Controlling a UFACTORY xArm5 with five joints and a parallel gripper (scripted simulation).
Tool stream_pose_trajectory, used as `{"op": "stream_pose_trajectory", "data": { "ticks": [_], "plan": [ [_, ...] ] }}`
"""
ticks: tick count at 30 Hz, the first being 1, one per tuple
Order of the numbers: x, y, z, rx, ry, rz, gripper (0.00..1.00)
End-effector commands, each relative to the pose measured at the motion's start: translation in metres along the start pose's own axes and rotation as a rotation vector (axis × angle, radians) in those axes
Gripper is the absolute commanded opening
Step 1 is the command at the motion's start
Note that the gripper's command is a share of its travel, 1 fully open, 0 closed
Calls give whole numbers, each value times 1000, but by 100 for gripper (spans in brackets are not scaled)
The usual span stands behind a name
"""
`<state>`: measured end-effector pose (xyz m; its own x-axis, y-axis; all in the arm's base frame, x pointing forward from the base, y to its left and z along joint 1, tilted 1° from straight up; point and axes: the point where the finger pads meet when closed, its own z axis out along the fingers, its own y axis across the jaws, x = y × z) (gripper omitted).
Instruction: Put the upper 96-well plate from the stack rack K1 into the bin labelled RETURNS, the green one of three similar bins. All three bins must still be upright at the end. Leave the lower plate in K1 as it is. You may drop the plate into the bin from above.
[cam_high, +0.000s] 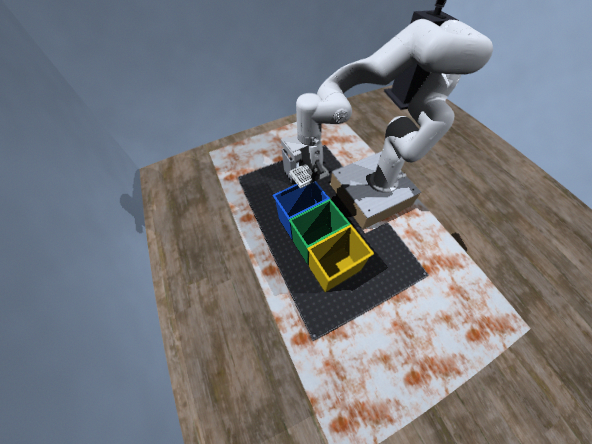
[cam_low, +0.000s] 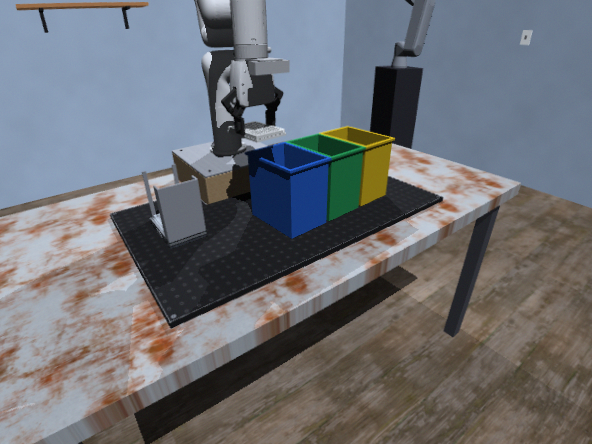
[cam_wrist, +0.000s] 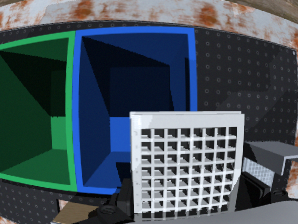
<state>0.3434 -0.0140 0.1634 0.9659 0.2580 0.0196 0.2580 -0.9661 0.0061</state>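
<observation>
Three bins stand in a touching row on a mat (cam_low: 240, 260) that lies on the desk (cam_low: 60, 280): the RETURNS bin (cam_low: 345, 175) sits in the middle, between an end bin (cam_low: 292, 192) nearest the rack K1 (cam_low: 179, 210) and the far end bin (cam_low: 375, 165). The rack stands on the same mat, well apart from the row. The pincer (cam_low: 256, 119) holds the plate (cam_low: 264, 131) level, above the near end bin's rim. The arm's base block (cam_high: 375, 192) sits beside the row.

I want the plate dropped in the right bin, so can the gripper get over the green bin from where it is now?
Probably yes. The gripper, shut on the plate, rides above the rims beside the blue bin; the green bin is next along, open-topped, with nothing above it.
</observation>
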Motion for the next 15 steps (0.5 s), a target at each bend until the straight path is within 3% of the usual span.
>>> {"op": "stream_pose_trajectory", "data": {
  "ticks": [1, 15],
  "plan": [
    [6, -12, -1, 0, 4, 1, 0],
    [19, -50, 1, 3, 4, 1, 0]
  ]
}}
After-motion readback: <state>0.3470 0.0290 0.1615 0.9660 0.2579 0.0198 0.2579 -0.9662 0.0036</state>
